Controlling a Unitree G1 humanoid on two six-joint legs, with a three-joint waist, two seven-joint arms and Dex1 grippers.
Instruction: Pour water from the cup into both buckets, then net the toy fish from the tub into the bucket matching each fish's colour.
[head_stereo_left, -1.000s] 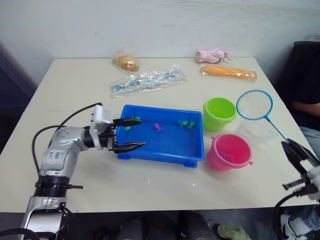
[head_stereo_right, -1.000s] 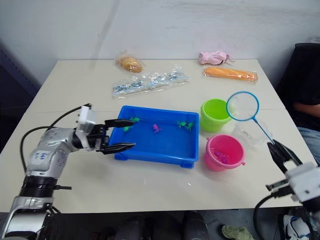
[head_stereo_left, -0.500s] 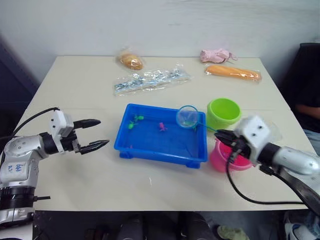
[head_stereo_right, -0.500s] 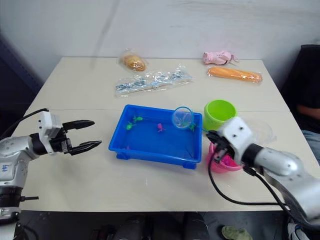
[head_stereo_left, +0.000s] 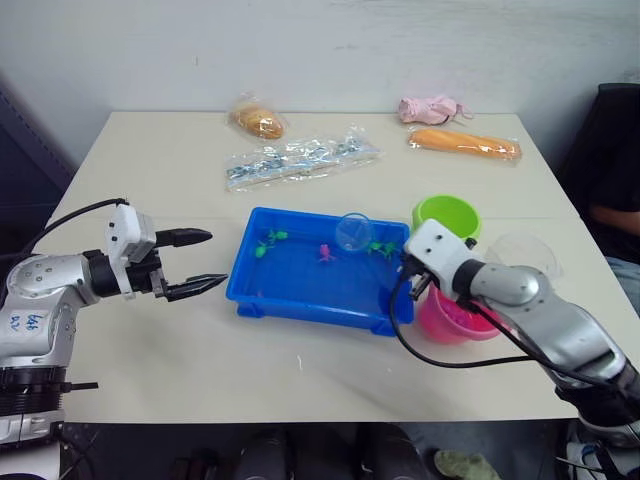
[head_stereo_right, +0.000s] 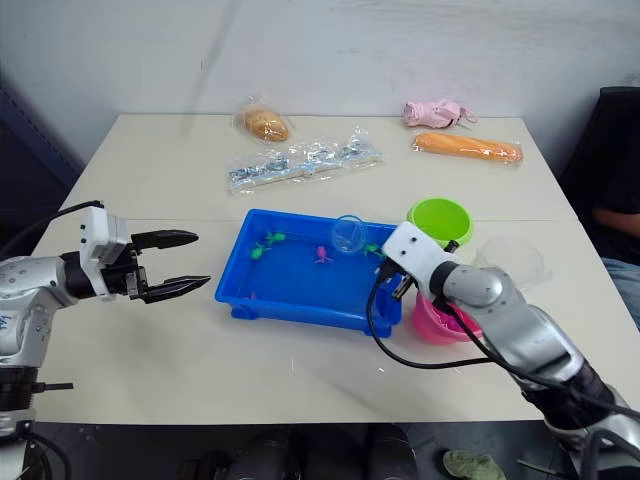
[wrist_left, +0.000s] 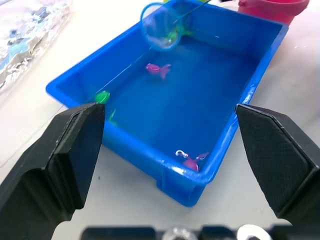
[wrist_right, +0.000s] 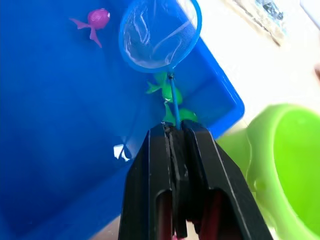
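The blue tub lies mid-table with water in it. Pink toy fish and green toy fish float there. My right gripper is shut on the thin handle of the net. Its blue hoop is held over the tub's far right part, just above two green fish. My left gripper is open and empty, a short way left of the tub. The green bucket and the pink bucket stand right of the tub. Beyond them is the clear cup.
Along the table's far side lie a bagged bun, a clear packet, an orange packet and a pink bundle. A person sits at the right edge. There is bare tabletop in front of the tub.
My right arm swung in from the right, bringing the net over the tub, and has carried the hoop slightly further left. My left gripper pulled back off the tub's left edge.
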